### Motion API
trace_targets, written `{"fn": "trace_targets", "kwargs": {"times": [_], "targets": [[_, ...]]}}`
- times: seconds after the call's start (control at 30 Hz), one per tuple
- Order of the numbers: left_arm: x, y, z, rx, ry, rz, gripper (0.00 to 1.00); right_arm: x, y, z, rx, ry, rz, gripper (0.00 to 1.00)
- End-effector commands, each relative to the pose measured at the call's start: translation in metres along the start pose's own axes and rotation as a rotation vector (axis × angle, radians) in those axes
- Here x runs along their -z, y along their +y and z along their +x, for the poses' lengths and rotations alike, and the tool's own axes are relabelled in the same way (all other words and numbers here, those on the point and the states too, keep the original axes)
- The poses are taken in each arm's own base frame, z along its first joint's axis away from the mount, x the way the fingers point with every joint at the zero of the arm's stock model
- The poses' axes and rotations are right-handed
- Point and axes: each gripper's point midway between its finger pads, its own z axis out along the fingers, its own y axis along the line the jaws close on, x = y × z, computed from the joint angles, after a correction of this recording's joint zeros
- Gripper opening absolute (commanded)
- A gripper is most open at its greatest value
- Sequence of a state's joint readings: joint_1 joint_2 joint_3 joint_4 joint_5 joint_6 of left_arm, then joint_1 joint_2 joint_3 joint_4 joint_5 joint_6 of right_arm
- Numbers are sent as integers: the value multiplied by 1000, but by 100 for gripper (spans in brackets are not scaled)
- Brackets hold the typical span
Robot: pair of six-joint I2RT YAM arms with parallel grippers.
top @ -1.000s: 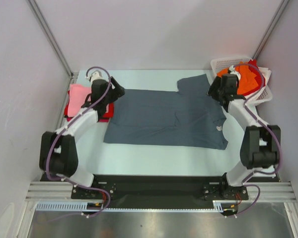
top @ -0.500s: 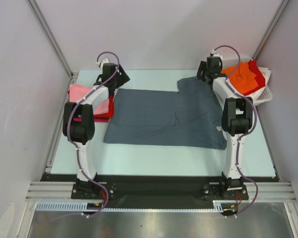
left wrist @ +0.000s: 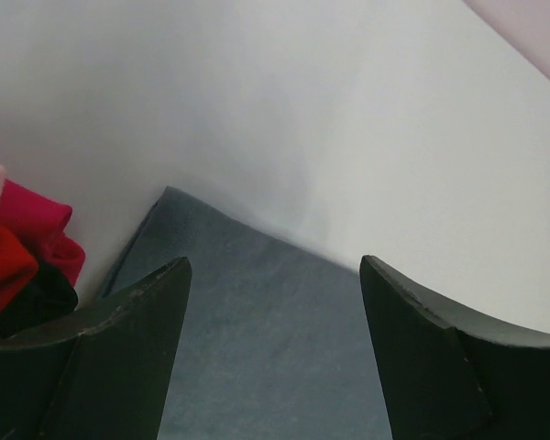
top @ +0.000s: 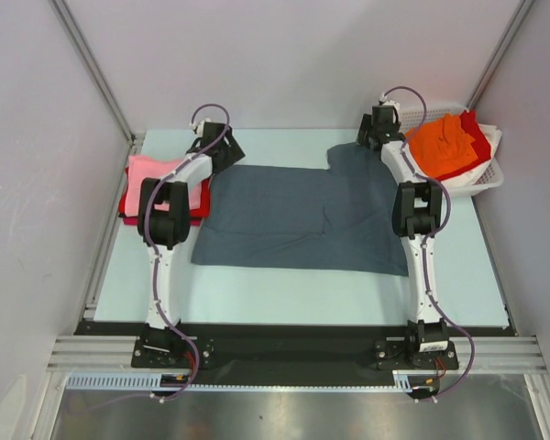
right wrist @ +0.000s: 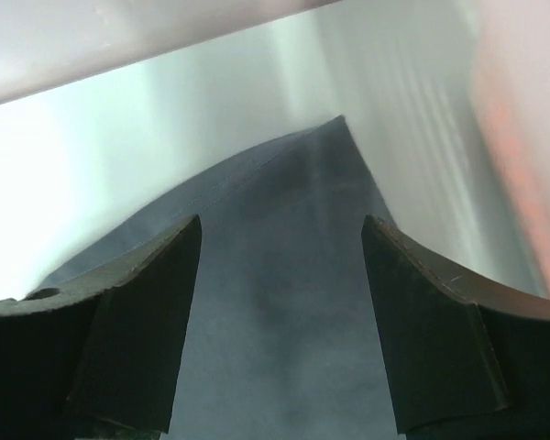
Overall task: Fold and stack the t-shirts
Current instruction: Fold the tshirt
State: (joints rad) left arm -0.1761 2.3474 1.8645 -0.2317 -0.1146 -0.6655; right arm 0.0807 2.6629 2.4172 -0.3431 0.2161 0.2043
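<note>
- The folded pile of pink and red cotton tees point(top: 152, 176) sits just outboard of the left gripper point(left wrist: 275, 275). It looks soft-edged, with a magenta fold showing by the left finger.
- Over the last second the left arm has stretched from a bent elbow out to the far edge. Its jaws stand wide apart and hold nothing, poised over the square far-left corner of the slate blue-grey t-shirt point(top: 302, 215).
- That shirt lies flat on the pale mint table point(top: 284, 289), matte and smooth, its near side already folded over.
- The right gripper point(right wrist: 280, 238) has reached out likewise. It is spread and empty, and the pointed sleeve tip lies just beyond its fingers.
- Both seem set to pinch the far edge for the next fold.
- The white plastic lattice basket point(top: 481, 179), outboard of the right gripper, holds rumpled orange tees point(top: 445, 142).
</note>
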Motion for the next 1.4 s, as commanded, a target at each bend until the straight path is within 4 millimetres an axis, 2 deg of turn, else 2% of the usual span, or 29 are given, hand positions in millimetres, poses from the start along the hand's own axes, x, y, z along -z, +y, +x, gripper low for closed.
{"fn": "trace_targets", "kwargs": {"times": [0.0,0.17,0.23,0.3,0.4,0.5,0.53,0.73,1.03,1.2,1.3,1.37], "targets": [[2,-3,-20,33,-36,-22,80,-7,-15,-5,7,-12,51,75],[-2,5,-17,31,-33,-51,80,-15,-29,8,15,6,115,69],[-3,10,-17,30,-33,-63,80,-14,-31,8,27,7,130,63],[-4,14,-17,30,-29,-71,80,-13,-31,10,53,15,135,62],[-4,19,-16,39,-22,-78,80,-11,-29,16,65,38,130,56],[-4,22,-17,39,-21,-84,80,-8,-26,20,76,54,125,34],[-4,23,-17,38,-21,-87,80,-8,-26,27,80,69,123,24],[-3,34,-16,40,-22,-123,79,-3,-21,28,73,80,89,2],[3,50,-26,7,-70,-210,76,8,-9,18,69,39,60,0],[-1,48,-33,4,-102,-227,75,13,-8,11,65,24,52,0],[-7,41,-37,-9,-97,-212,69,16,-8,7,60,20,46,0],[-8,39,-35,-18,-87,-210,61,17,-7,8,60,22,43,0]]}}
